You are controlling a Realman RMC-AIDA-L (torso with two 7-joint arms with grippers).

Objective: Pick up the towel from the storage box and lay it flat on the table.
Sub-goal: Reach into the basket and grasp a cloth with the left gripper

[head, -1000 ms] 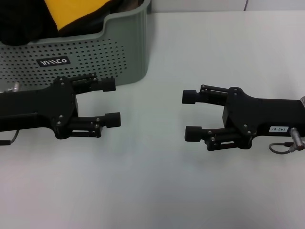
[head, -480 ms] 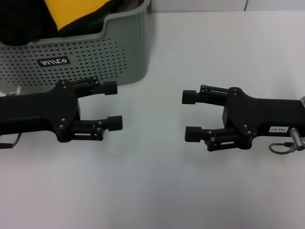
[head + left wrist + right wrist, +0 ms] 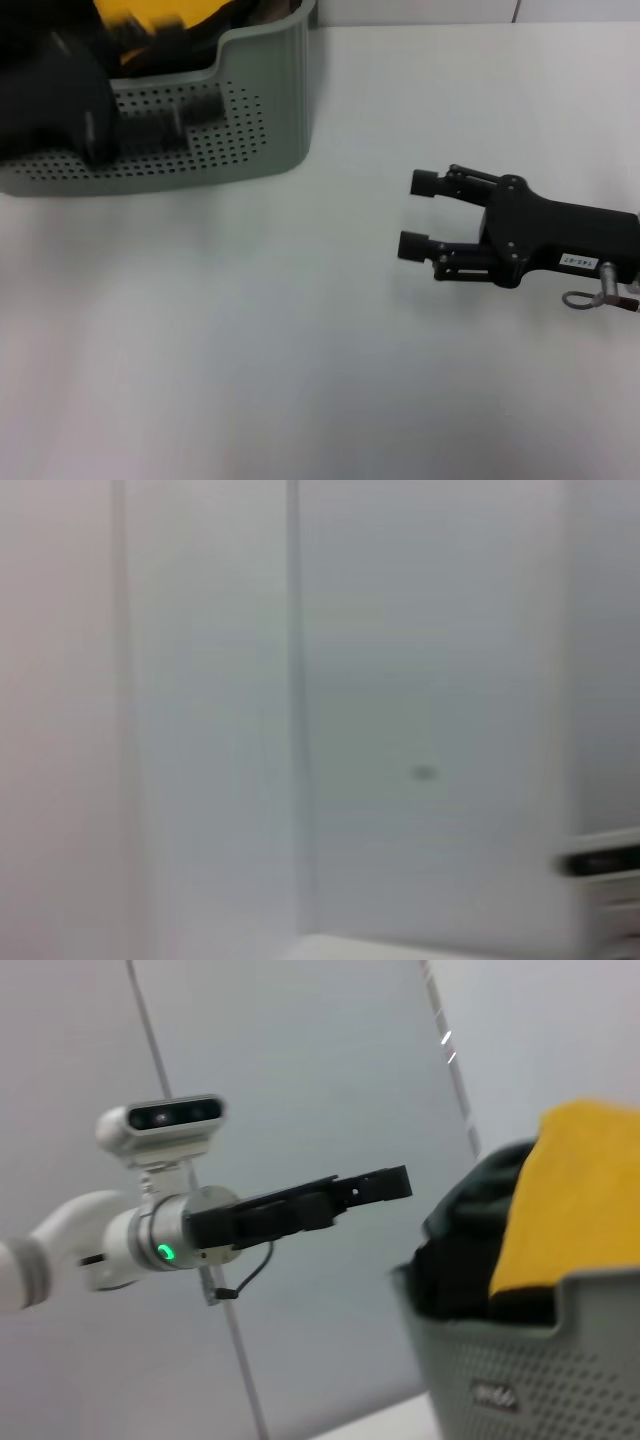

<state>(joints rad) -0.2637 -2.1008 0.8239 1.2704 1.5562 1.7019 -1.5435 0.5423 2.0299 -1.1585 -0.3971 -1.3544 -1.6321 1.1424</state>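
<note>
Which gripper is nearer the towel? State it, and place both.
Left. The left gripper is raised just in front of the storage box holding the towel; the right gripper is well off over the table.

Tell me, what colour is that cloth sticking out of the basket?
Yellow-orange towel, clearest in the right wrist view.

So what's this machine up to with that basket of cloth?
The left gripper hangs raised beside the grey-green perforated plastic storage box, level with the yellow-and-dark towel that is bunched inside. Nothing is grasped yet. The right gripper, fingers open, hovers over the plain white table, apart from the box.
</note>
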